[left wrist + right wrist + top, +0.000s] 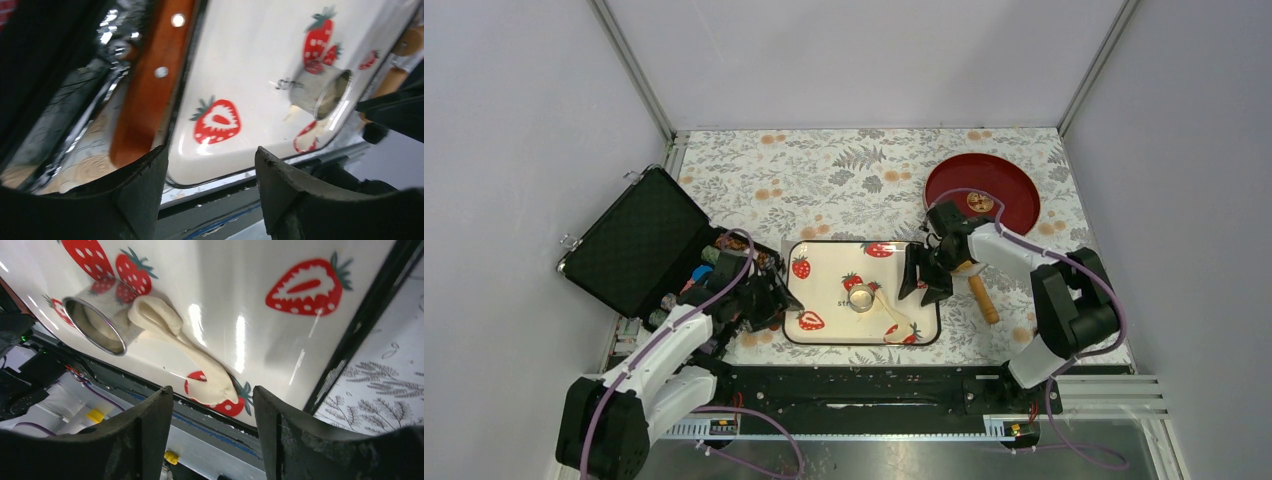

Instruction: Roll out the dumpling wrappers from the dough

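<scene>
Left gripper point(210, 165) first: its fingers are spread, nothing between them, and it hangs low at the left edge of the tray point(250, 55). Through the gap its camera shows a printed strawberry and the tray's near rim. Just outside that rim lies a riveted wooden handle point(150, 85), running alongside the tray. Behind this arm sits the black case point(629, 240), lid thrown open.

Over to the right gripper point(212, 405): fingers apart here too, gripping nothing, poised above the right end of the tray. And right below it is the dough point(200, 355), lying on the tray. It is a pale strip, thick and folded where it touches the ring cutter point(97, 325), widening as it runs to a strawberry print at the tray's near edge. The ring cutter stands upright near the middle of the tray.

Further out, the roller point(981, 295) rests on the flowered tablecloth point(844, 170), just beside the tray's right edge, partly under the right arm. The red plate point(999, 180) sits at the far right corner, well apart from the tray.
</scene>
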